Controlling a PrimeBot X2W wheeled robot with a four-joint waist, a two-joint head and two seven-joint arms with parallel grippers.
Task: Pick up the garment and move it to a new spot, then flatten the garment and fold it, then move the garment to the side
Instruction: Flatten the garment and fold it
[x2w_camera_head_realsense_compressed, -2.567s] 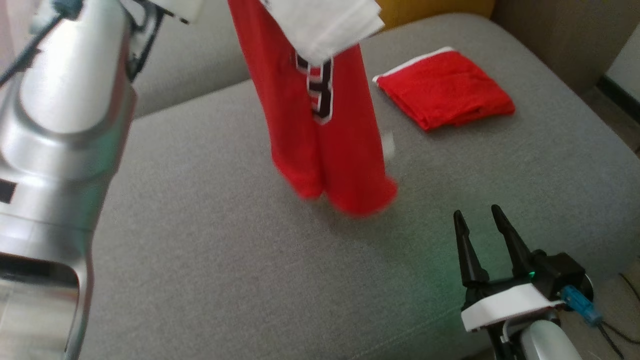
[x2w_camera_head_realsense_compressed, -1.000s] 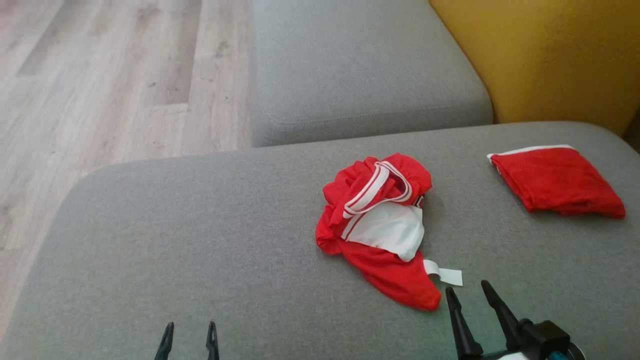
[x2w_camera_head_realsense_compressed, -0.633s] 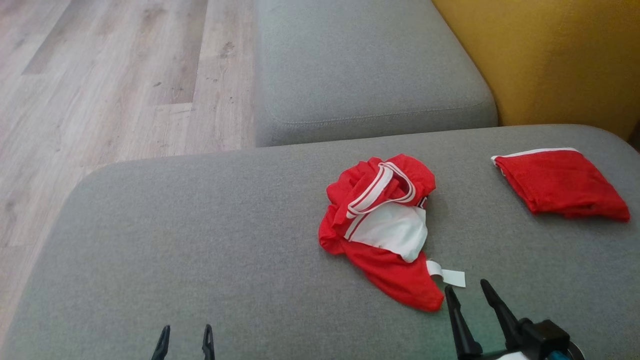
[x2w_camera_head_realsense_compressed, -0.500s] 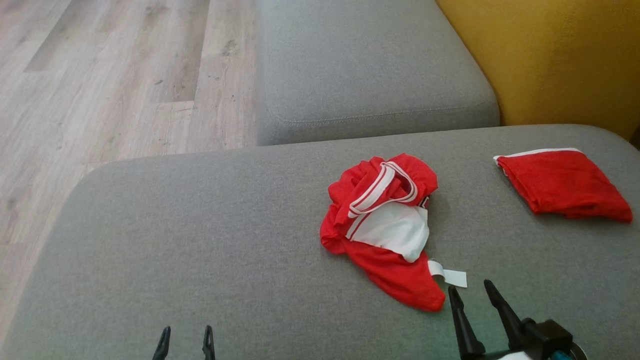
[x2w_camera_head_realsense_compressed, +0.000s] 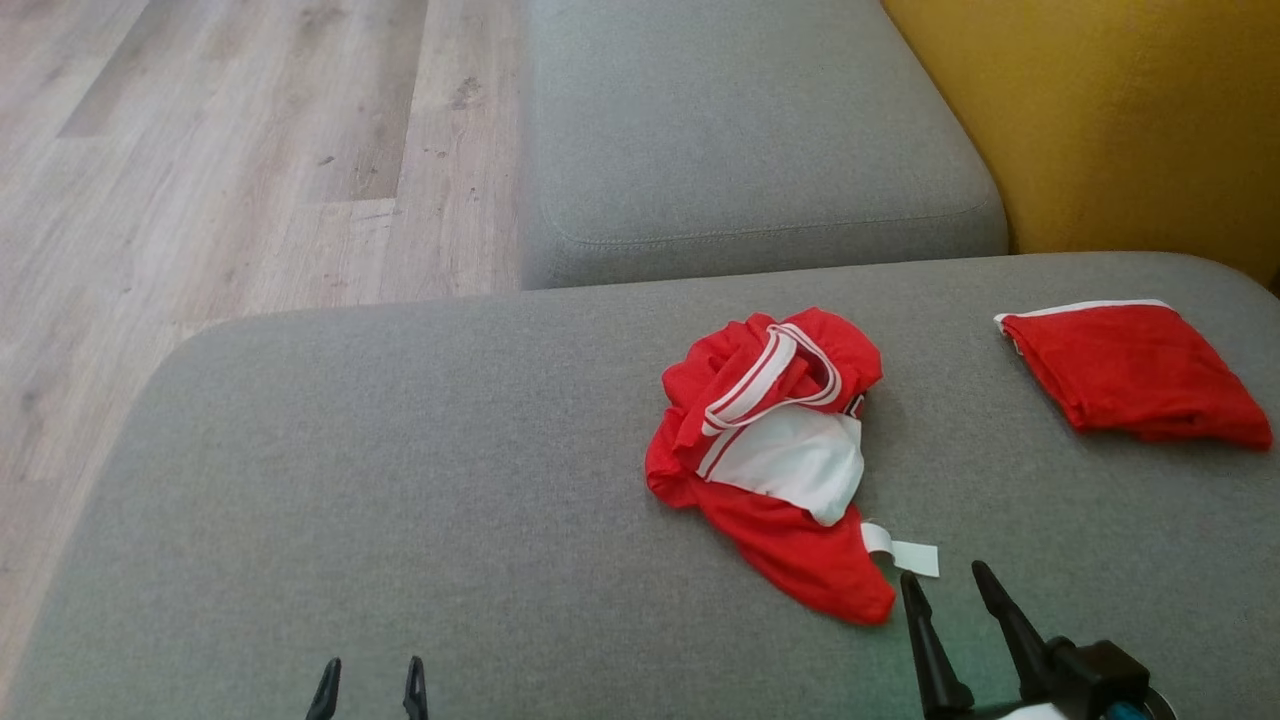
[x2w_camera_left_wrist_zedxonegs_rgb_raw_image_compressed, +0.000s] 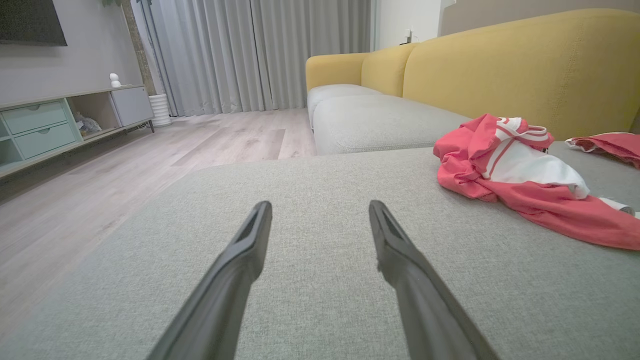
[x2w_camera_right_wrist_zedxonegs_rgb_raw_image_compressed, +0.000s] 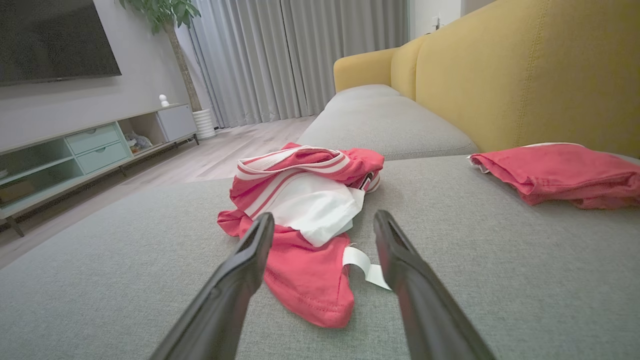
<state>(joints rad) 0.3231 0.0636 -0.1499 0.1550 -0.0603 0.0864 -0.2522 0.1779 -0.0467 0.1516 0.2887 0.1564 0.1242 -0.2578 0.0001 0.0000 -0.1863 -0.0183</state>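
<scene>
Crumpled garment (x2w_camera_head_realsense_compressed: 778, 458), long axis far-to-near, tail toward right claw (x2w_camera_head_realsense_compressed: 942, 574)

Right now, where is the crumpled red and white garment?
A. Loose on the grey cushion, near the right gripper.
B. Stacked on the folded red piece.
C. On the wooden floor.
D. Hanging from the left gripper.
A: the garment lies loose on the grey cushion, just ahead of the open right gripper.
</scene>
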